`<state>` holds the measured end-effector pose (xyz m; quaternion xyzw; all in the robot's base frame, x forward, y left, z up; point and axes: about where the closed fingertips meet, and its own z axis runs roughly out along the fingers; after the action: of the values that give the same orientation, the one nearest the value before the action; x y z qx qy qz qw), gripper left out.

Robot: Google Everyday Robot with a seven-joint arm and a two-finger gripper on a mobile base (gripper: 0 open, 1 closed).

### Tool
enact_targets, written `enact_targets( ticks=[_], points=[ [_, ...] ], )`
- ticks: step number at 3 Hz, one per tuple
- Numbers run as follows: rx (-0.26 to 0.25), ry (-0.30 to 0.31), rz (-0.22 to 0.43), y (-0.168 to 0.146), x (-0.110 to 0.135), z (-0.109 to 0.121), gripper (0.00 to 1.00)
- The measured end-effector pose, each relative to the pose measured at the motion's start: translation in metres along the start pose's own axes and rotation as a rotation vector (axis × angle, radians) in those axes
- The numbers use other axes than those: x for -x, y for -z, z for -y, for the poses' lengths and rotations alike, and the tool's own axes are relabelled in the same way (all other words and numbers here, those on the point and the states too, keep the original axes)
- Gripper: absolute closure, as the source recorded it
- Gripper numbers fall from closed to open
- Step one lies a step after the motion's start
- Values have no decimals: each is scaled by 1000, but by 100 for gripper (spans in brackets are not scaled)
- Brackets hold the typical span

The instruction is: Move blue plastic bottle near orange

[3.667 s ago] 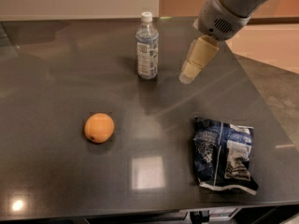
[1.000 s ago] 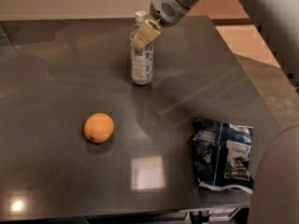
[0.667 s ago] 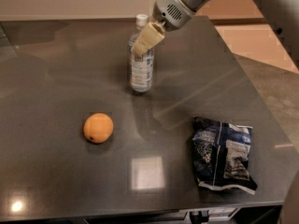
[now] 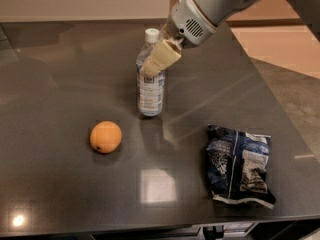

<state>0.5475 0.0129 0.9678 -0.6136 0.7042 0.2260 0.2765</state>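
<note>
The blue plastic bottle [image 4: 150, 93] is clear, with a white cap and a blue-and-white label. It is upright at the middle of the dark table, its base at or just above the surface. My gripper [image 4: 158, 60] reaches down from the upper right and is shut on the bottle's upper part, with the cream fingers [image 4: 164, 55] across its shoulder. The orange [image 4: 105, 136] lies on the table to the front left of the bottle, about a bottle's width away from its base.
A flat dark blue-and-white snack bag [image 4: 239, 165] lies at the front right. The dark glossy table [image 4: 60, 79] ends at its front edge near the bottom of the view and at its right edge beyond the bag.
The gripper has closed on the bottle and moved it forward and slightly left, closer to the orange. The orange and the snack bag have not moved.
</note>
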Motion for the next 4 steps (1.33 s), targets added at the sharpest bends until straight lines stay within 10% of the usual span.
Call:
enact_targets(
  ticks=[3, 4],
  points=[
    [47, 76, 20, -13, 2, -49, 100],
    [63, 100, 16, -20, 3, -61, 85]
  ],
)
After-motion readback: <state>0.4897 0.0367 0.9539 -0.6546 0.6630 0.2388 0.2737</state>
